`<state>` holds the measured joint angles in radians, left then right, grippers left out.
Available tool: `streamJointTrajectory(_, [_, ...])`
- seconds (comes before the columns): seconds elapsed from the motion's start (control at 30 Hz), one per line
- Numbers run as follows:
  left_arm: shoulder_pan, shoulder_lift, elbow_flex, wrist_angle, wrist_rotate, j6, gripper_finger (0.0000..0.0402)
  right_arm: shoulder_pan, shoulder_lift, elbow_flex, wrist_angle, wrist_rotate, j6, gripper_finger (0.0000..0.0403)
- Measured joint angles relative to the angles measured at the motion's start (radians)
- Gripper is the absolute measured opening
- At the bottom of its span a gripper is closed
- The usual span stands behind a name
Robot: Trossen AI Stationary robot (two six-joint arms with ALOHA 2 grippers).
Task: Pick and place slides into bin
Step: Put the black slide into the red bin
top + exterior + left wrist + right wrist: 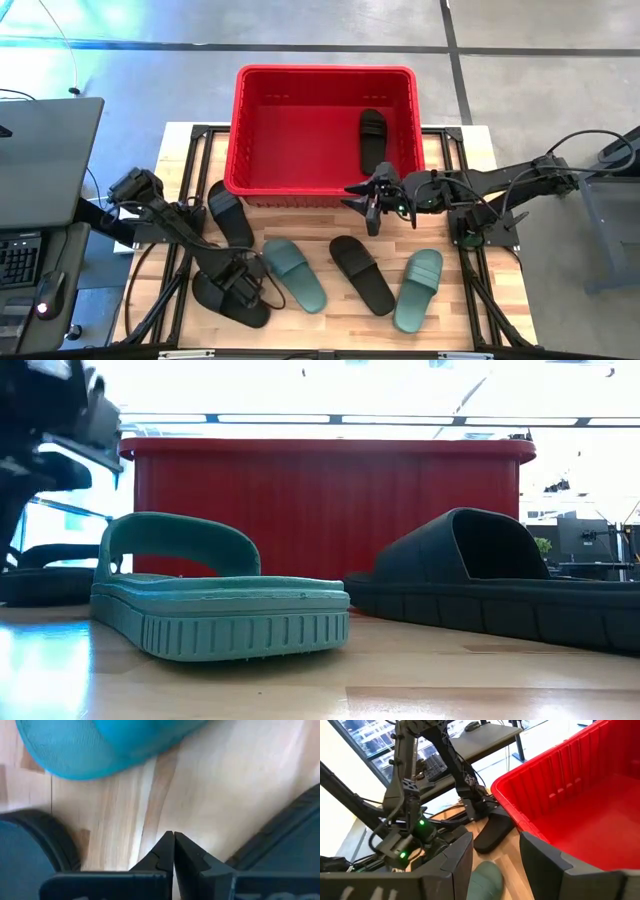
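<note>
Red bin (pixel 252 130) holding 1 black slide (pixel 372 137) (right side), right end effector (pixel 362 197) released, left end effector (pixel 173 851) clenched empty

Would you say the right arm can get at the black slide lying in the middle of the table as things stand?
Probably yes: the right claw, open, hovers by the bin rim, and the black slide lies uncovered, apart from the green slides either side.

black slide (pixel 232 300) at 7 o'clock half hidden under left hand (pixel 243 284), green slide (pixel 100 742) blurred and cropped in left wrist view
</note>
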<state>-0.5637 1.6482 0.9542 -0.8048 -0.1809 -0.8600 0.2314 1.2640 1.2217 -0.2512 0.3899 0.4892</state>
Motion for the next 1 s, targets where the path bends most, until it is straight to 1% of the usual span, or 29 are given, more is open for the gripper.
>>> streamJointTrajectory(0.13, [0.001, -0.006, 0.061, -0.065, -0.013, 0.025, 0.0000, -0.002, 0.000, 0.000, -0.001, 0.001, 0.000, 0.0149])
streamJointTrajectory(0.27, [0.010, -0.006, 0.060, -0.148, -0.047, -0.005, 0.0004, -0.002, 0.000, 0.000, -0.001, 0.001, 0.000, 0.0151])
streamJointTrajectory(0.33, [0.021, -0.007, 0.051, -0.180, -0.020, -0.004, 0.0011, -0.002, 0.000, 0.000, -0.001, 0.001, 0.000, 0.0150])
streamJointTrajectory(0.4, [0.030, -0.006, 0.041, -0.199, 0.005, 0.050, 0.0024, -0.001, 0.000, 0.000, -0.002, 0.001, 0.000, 0.0149])
streamJointTrajectory(0.47, [0.029, -0.007, 0.025, -0.193, -0.011, 0.090, 0.0045, -0.001, 0.000, 0.000, -0.002, -0.004, 0.000, 0.0150])
streamJointTrajectory(0.53, [0.031, -0.007, 0.013, -0.192, -0.050, 0.089, 0.0071, 0.000, 0.000, 0.000, -0.003, -0.011, 0.000, 0.0149])
streamJointTrajectory(0.67, [0.057, 0.002, 0.012, -0.190, -0.062, 0.093, 0.0131, 0.000, 0.000, 0.000, -0.004, -0.017, 0.000, 0.0150])
streamJointTrajectory(0.8, [0.087, 0.037, 0.012, -0.187, -0.084, 0.094, 0.0188, 0.000, 0.000, 0.000, -0.008, -0.018, 0.000, 0.0153])
streamJointTrajectory(0.9, [0.123, 0.083, 0.012, -0.189, -0.087, 0.072, 0.0216, 0.000, 0.000, 0.000, -0.010, -0.019, 0.000, 0.0154])
streamJointTrajectory(1.0, [0.151, 0.128, 0.016, -0.187, -0.084, 0.060, 0.0226, 0.000, 0.000, 0.000, -0.010, -0.019, 0.005, 0.0151])
